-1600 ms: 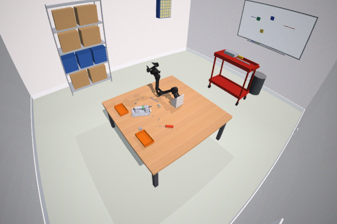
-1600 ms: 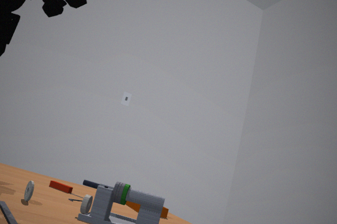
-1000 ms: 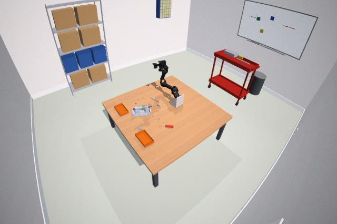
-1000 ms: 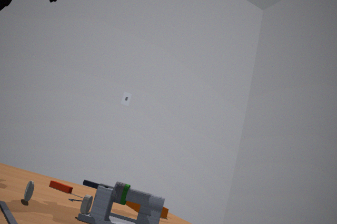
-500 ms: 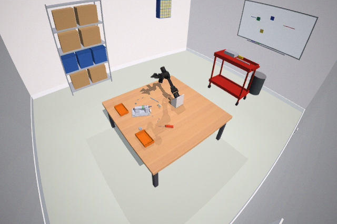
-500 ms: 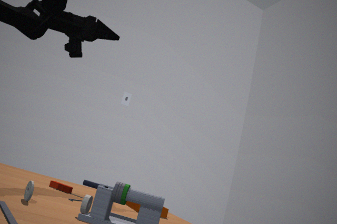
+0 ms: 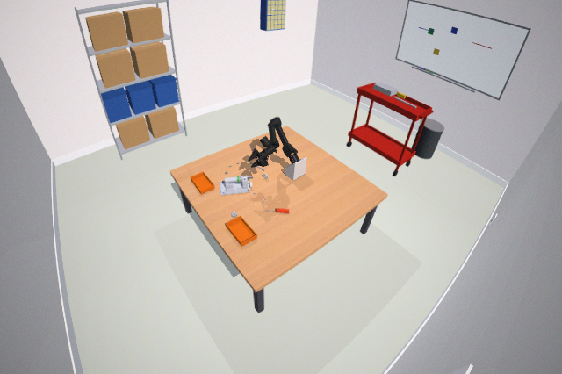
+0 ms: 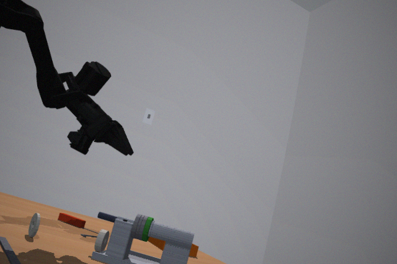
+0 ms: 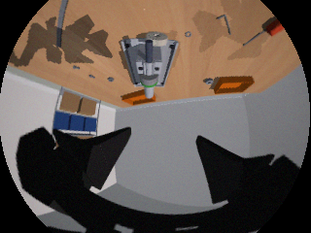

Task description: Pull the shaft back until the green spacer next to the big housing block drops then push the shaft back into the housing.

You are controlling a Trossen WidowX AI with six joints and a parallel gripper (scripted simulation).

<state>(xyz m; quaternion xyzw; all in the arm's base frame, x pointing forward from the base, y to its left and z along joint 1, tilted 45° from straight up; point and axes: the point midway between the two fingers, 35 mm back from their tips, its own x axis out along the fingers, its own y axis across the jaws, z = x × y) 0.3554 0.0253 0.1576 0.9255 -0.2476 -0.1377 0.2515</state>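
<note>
The dark shaft (image 8: 107, 217) (image 9: 149, 46) sticks out of the upright support (image 8: 119, 238) on the grey fixture base (image 8: 102, 257). Between that support and the big housing block (image 8: 171, 233) (image 9: 149, 92) sit thin grey spacers (image 8: 138, 227) and the green spacer (image 8: 147, 229) (image 9: 151, 85) (image 7: 238, 178). The green one is on the housing side, against the housing as far as I can see. My gripper (image 7: 252, 160) (image 8: 129, 153) (image 9: 164, 135) is open and empty. It hangs above the fixture, on the shaft-end side, pointing obliquely down. The shaft inside the housing is hidden.
A pale round disc (image 8: 102, 240) (image 9: 156, 38) stands by the shaft end of the base, another (image 8: 34, 225) farther off. Orange trays (image 7: 202, 183) (image 7: 241, 230), a red screwdriver (image 7: 282, 210) (image 8: 71, 220), a hex key (image 9: 224, 21) and a pale upright panel (image 7: 297, 169) are on the table.
</note>
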